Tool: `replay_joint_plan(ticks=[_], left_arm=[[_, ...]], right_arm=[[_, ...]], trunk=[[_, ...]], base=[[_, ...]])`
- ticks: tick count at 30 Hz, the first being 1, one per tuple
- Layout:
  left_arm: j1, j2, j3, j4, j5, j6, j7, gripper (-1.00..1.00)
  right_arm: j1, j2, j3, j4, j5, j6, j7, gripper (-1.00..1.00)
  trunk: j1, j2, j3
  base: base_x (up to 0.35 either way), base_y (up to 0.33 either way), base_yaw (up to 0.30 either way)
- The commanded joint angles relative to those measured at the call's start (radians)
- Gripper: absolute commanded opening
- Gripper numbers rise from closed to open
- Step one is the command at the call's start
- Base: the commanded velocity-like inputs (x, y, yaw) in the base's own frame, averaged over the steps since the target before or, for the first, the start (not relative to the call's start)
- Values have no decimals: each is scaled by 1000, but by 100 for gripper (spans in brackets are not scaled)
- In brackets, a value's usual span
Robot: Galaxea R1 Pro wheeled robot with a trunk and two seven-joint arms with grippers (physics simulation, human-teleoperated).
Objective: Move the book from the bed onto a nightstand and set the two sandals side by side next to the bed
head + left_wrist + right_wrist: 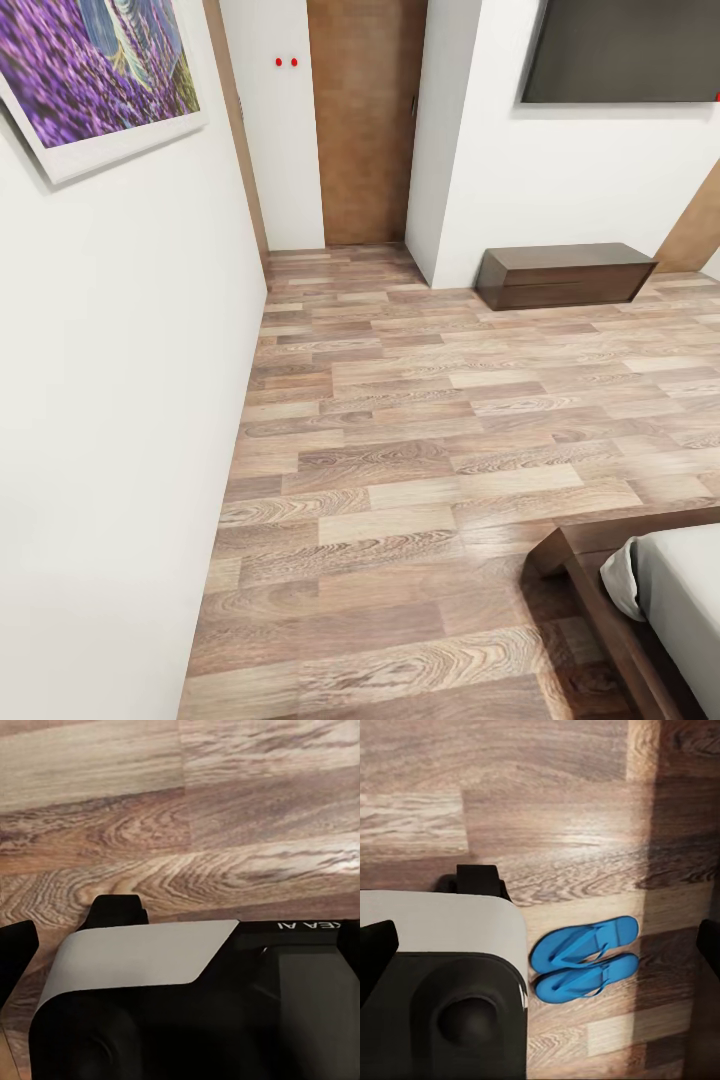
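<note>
Head view: a bedroom with white walls and a brown wood-plank floor [400, 480] that fills the middle of the frame. At the upper left, a framed purple lavender picture [95, 70] hangs tilted on the near wall. A brown wooden door [362, 120] stands closed at the top centre, with two small red dots on the white wall just left of it. At the upper right, a dark flat panel [620, 50] is mounted on the wall, and below it a long low dark brown cabinet [565, 274] sits on the floor against that wall. In the lower right corner, one corner of the bed [610, 610] comes into frame: dark wooden frame with an off-white mattress on it.

Right wrist view: two bright blue sandals [585, 958] lie flat on the wood floor at centre right of the frame, side by side, their long edges touching or nearly so, beside the robot's grey and black base [442, 990]. A dark shadow band falls over the floor at the right edge.

Left wrist view: wood planks across the upper half, and the robot's black and grey body in the lower half.

Whether either gripper's fingers are open or closed cannot be told from these views.
</note>
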Motion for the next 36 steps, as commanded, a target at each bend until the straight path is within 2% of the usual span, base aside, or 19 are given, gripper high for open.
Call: replay_joint_plan(ticks=[1,14,26,36], left_arm=[[0,1,-9,2,8,-6,7,100],[0,3,-10,52,6,-41,7,100],[1,6,-10,92,5,-53,7,100],[1,33,-8,122,10,-56,7,100]], right_arm=[[0,-1,6,10,1,1,-7,100],[0,-7,7,107,4,-31,-7,100],[0,-10,6,136,3,-34,-7,100],[0,-12,6,144,2,-35,-7,100]], trunk=[[0,0,-1],[0,0,-1],[0,0,-1],[0,0,-1]], base=[[0,0,0],[0,0,0],[0,0,0],[0,0,0]])
